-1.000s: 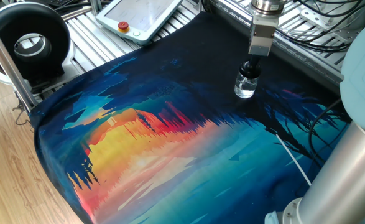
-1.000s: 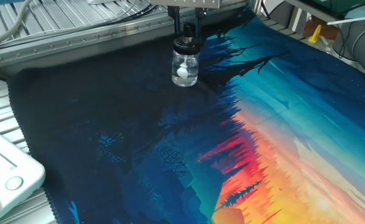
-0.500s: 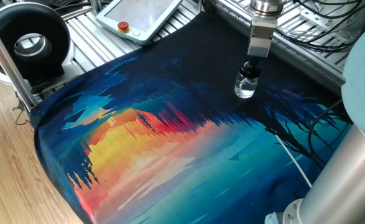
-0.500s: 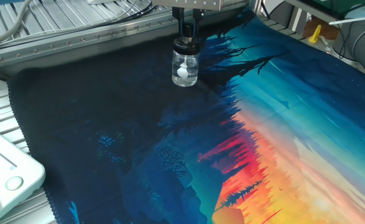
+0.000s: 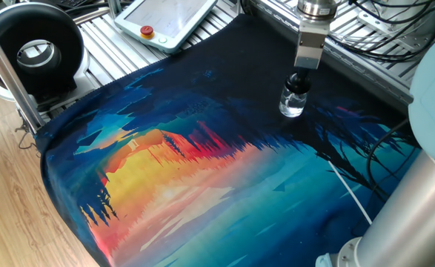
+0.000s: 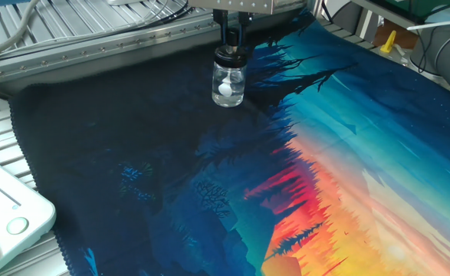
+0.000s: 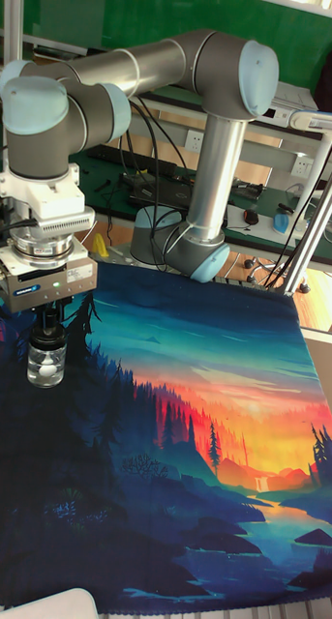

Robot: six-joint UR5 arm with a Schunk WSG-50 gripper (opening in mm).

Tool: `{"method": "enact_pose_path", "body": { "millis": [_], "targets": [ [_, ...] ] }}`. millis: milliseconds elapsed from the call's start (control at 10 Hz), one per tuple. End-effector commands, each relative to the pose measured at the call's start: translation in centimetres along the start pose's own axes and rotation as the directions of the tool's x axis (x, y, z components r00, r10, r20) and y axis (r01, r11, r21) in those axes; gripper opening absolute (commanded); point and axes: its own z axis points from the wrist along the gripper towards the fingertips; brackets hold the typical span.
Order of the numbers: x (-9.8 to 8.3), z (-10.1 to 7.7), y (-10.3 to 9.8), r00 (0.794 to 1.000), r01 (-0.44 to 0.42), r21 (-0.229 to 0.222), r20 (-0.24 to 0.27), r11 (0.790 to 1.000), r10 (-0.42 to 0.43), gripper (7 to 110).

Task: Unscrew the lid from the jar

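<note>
The jar (image 5: 292,102) (image 6: 228,83) (image 7: 46,363), small clear glass with a white ball inside, stands upright on the dark far part of the colourful mat (image 5: 202,178). Its black lid (image 6: 230,55) (image 5: 298,81) (image 7: 47,336) sits on the neck. My gripper (image 6: 231,40) (image 5: 301,73) (image 7: 47,317) comes straight down from above. Its two dark fingers (image 6: 224,34) stand close on either side of the lid's narrow tip, shut on it. The tip itself shows between them.
A white teach pendant (image 5: 169,18) (image 6: 2,218) lies off the mat's corner. A black round device (image 5: 32,48) stands on the slatted frame. An aluminium rail (image 6: 94,54) runs just behind the jar. The arm's base (image 7: 180,247) rises at the mat's far side, with a white cable (image 5: 350,191) nearby.
In the other fixed view the fingers stand closer together around the lid's tip than a second ago. The jar has stayed in place.
</note>
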Motion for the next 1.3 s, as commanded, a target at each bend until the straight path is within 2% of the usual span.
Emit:
{"method": "enact_pose_path", "body": {
  "millis": [0, 400, 800, 1000, 1200],
  "targets": [
    [-0.4, -0.1, 0.1, 1.000, -0.008, -0.006, 0.015, 1.000, 0.009, 7],
    [-0.5, 0.1, 0.1, 1.000, -0.012, -0.004, 0.013, 1.000, 0.012, 7],
    [-0.5, -0.1, 0.3, 1.000, 0.027, -0.010, 0.014, 1.000, -0.027, 7],
    [0.4, 0.0, -0.4, 0.999, 0.048, 0.015, -0.026, 0.999, -0.048, 7],
    [0.7, 0.2, -0.4, 0.997, 0.072, 0.013, -0.042, 0.997, -0.071, 7]
  ]
}}
